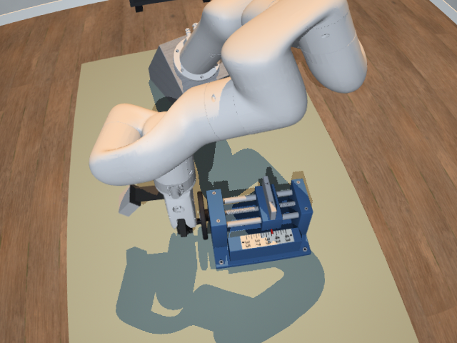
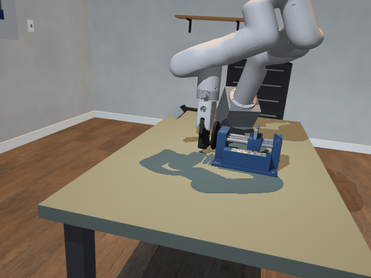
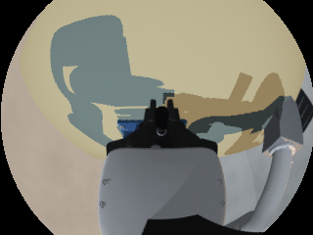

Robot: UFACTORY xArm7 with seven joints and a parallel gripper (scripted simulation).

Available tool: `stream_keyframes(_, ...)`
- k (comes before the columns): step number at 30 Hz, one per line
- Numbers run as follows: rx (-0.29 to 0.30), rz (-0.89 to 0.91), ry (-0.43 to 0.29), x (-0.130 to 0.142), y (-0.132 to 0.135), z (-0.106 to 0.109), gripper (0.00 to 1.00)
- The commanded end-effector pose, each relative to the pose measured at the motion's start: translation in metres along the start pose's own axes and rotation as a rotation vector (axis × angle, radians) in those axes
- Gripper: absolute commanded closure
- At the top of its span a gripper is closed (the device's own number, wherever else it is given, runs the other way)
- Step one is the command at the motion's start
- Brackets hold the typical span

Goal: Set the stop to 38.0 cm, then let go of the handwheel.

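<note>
The stop [image 1: 261, 203] [image 2: 254, 144], a blue carriage with an upright grey plate, sits on the rods of the blue fixture. Its red pointer [image 1: 271, 231] stands between 39 and 41 on the white scale [image 1: 243, 241], near 40. The dark handwheel [image 1: 201, 212] [image 2: 214, 137] is at the fixture's left end. My gripper [image 1: 186, 229] [image 2: 203, 146] [image 3: 161, 107] points down beside the wheel's outer face, shut on its crank knob [image 3: 161, 117], which shows dark between the fingers in the wrist view. The fingers partly hide the knob in the top and exterior views.
The fixture's blue end plates [image 1: 218, 230] [image 2: 221, 143] stand close to the gripper. The arm's base block [image 1: 162, 70] [image 2: 239, 116] is behind. The arm [image 1: 221, 111] [image 2: 221, 50] passes above, and its shadow falls on the table [image 1: 96, 221] [image 2: 119, 185].
</note>
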State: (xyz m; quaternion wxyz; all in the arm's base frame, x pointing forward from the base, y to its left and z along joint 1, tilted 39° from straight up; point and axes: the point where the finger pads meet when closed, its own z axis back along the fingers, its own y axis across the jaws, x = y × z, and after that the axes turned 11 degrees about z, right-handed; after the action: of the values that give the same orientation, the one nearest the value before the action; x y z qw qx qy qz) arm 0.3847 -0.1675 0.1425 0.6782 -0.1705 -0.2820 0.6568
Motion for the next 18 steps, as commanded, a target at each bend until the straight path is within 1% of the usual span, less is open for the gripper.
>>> stream_keyframes(1,-0.002,-0.001,0.002,-0.0004,0.0019,0.0014,0.94)
stream_keyframes(18,-0.002,-0.001,0.002,0.0002,0.0051,0.0027,0.94)
